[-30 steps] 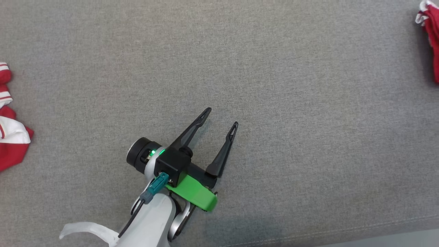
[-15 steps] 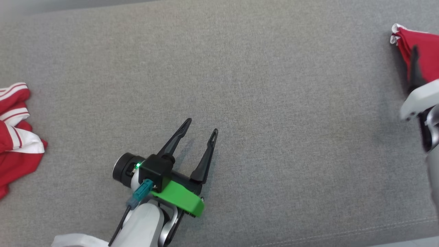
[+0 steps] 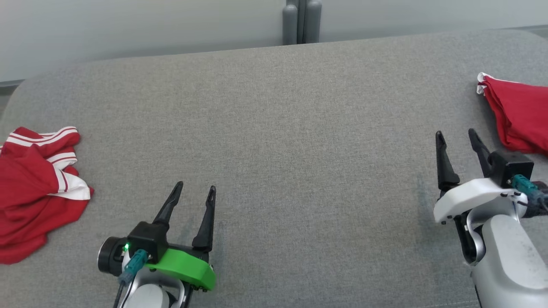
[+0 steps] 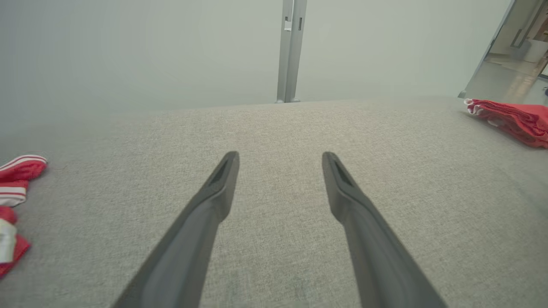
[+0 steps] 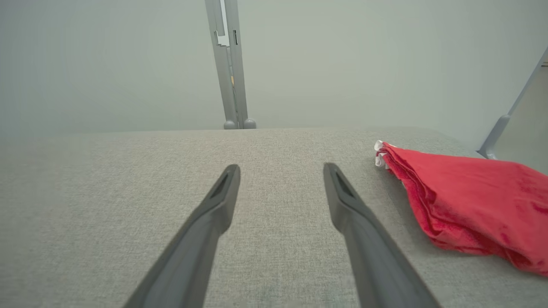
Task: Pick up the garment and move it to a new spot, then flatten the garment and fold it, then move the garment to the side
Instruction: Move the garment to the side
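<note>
A crumpled red garment with white stripes [image 3: 34,192] lies at the left edge of the grey fabric surface [image 3: 278,128]; part of it shows in the left wrist view [image 4: 13,188]. A folded red garment with a white edge [image 3: 520,113] lies flat at the far right, also seen in the left wrist view [image 4: 513,119] and the right wrist view [image 5: 462,201]. My left gripper [image 3: 195,187] [image 4: 280,156] hovers open over bare fabric at the lower left. My right gripper [image 3: 455,133] [image 5: 281,167] is open too, just left of the folded garment and not touching it.
The surface ends at a rounded far edge, with a pale wall behind it. A grey post [image 3: 302,21] stands at the middle of that edge. Bare fabric lies between the two grippers.
The head camera has tilted up, so the far edge and wall now show. My right gripper has come into view beside the folded garment. My left gripper has turned to point straighter ahead.
</note>
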